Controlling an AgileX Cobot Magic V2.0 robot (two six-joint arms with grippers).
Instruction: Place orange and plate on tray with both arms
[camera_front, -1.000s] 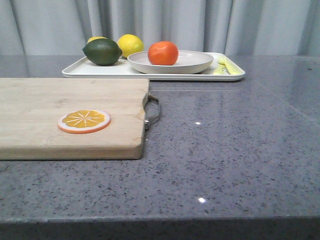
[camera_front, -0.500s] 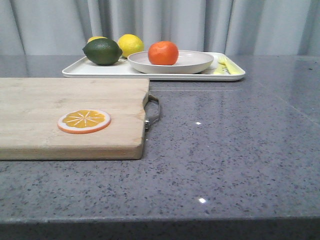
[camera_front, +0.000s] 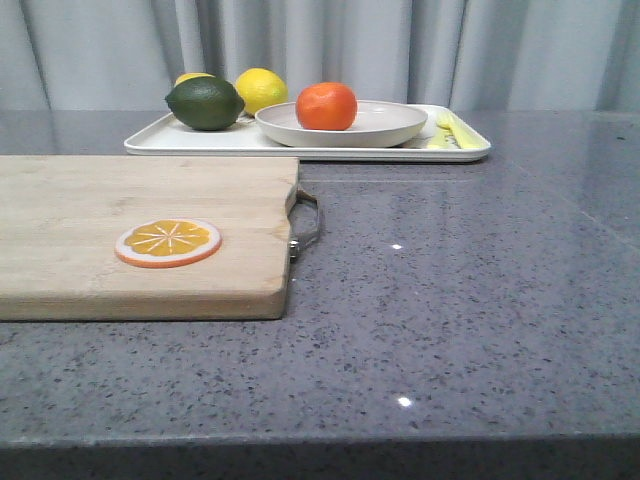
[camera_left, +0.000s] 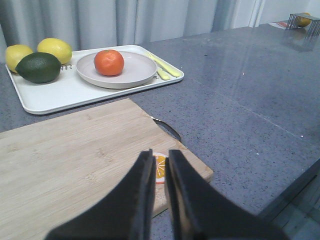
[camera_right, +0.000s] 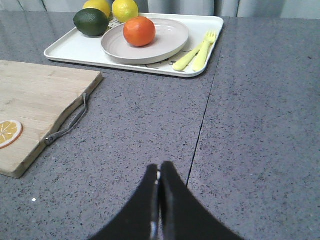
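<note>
So the orange sits in the plate on the tray, 12 o'clock on the counter. Left tool nearly closed, empty; right tool fully closed, empty.

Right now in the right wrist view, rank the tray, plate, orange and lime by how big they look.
1. tray
2. plate
3. orange and lime: too alike to rank; the lime is in full view, left of the plate's rim.
</note>
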